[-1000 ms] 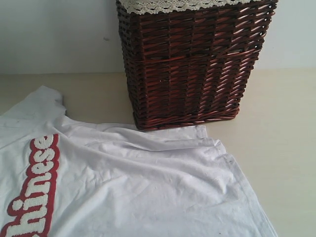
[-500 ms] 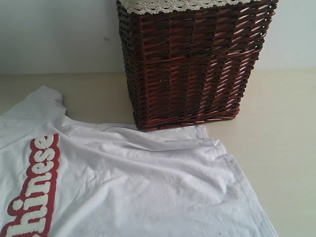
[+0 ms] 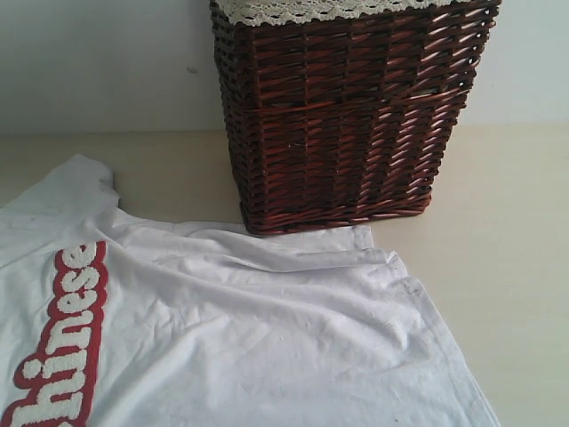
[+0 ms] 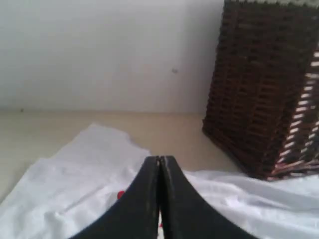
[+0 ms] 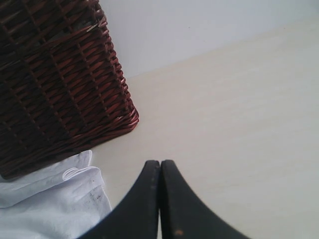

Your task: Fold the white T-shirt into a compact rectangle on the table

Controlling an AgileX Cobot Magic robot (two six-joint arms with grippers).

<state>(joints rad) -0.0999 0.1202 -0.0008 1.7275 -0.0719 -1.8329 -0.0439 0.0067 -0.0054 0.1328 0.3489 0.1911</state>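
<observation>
The white T-shirt (image 3: 249,329) lies spread and wrinkled on the cream table (image 3: 507,258), its red-outlined letters (image 3: 62,338) at the left of the exterior view. One sleeve (image 3: 80,182) points toward the back wall. No gripper shows in the exterior view. In the left wrist view my left gripper (image 4: 160,160) hangs above the T-shirt (image 4: 75,184), jaws pressed together with nothing between them. My right gripper (image 5: 160,164) is shut and empty over bare table (image 5: 239,124), just beside a corner of the T-shirt (image 5: 55,199).
A tall dark brown wicker basket (image 3: 347,116) with white lace trim (image 3: 302,9) stands at the back, touching the shirt's far edge. It also shows in the left wrist view (image 4: 269,94) and the right wrist view (image 5: 55,74). A pale wall (image 3: 98,62) rises behind the table.
</observation>
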